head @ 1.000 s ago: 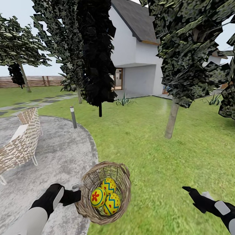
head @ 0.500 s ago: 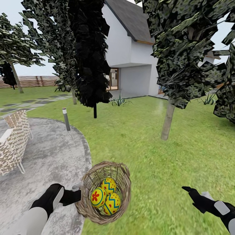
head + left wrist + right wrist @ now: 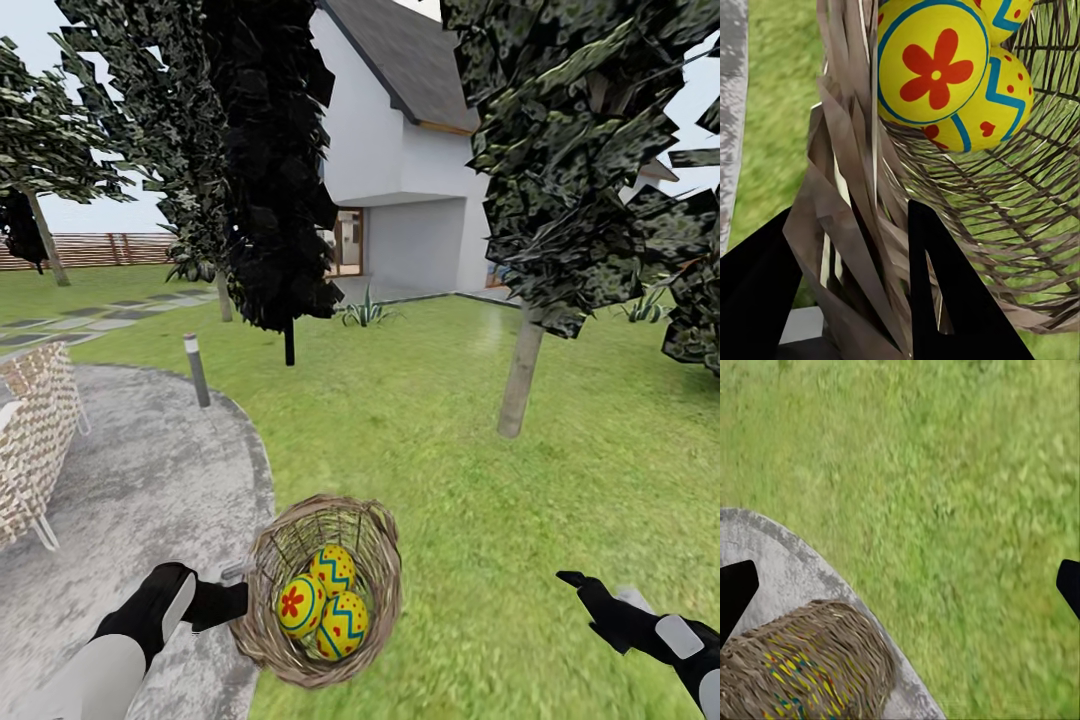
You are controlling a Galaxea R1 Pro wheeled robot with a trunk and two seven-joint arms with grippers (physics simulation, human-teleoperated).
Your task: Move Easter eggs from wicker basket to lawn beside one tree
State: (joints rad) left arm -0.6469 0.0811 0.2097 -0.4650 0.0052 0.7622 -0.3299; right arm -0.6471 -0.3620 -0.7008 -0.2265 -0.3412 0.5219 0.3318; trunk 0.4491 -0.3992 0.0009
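1. Head view: left gripper (image 3: 235, 597) had its fingers clamped on the rim wall of the wicker basket (image 3: 380, 560), which was carried low and near, over the edge where the grey paving (image 3: 150, 480) met the lawn (image 3: 560, 470).
2. All three Easter eggs (image 3: 322, 602) were in the basket, packed together against its near-left side. None out yet.
3. Left wrist view: weave (image 3: 862, 247) sat pinched between the two dark fingers (image 3: 945, 300), eggs (image 3: 934, 64) just beyond. Thin single-wall grip, so judged a slip risk: any jolt while driving could twist the basket out.
4. Basket looked tilted, mouth partly toward the camera. More tilt and the eggs could roll out onto the paving, well short of any tree.
5. Right gripper (image 3: 590, 595) hung empty over grass at near right, fingers apart; the right wrist view had fingertips at both frame edges.
6. Target tree (image 3: 520, 375) with the pale trunk stood ahead right, well apart. The black-foliage tree (image 3: 289, 340) stood far left of it; steering to that one would also do, as any single tree would.
7. Eggs on flat grass may roll away from the trunk if dropped rather than set down.
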